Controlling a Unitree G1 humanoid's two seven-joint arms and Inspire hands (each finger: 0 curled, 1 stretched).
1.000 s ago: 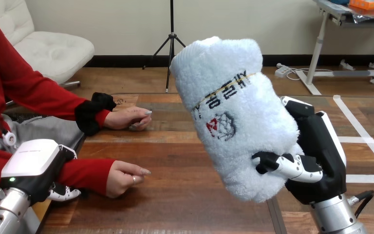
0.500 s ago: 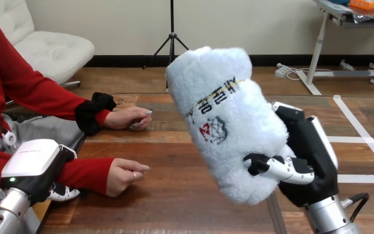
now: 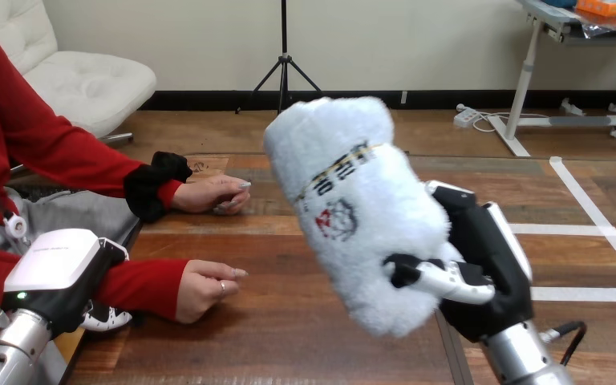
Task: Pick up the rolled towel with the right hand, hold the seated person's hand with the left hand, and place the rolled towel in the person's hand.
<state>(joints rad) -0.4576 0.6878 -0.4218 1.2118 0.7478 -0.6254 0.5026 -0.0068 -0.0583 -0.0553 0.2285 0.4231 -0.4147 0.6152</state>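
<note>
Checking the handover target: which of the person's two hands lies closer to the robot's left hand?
The person's lower hand, resting on the table right beside the left hand. The person's upper hand lies farther up the table.

Right hand: black moulded housing with a narrow white shell panel along its back edge. Its thumb has white segments, black joints and a black tip. Right forearm: silver metal cylinder. Left hand: black housing capped by a white shell with rounded corners; a small green indicator light sits on its side. Left forearm: silver ringed cylinder.
</note>
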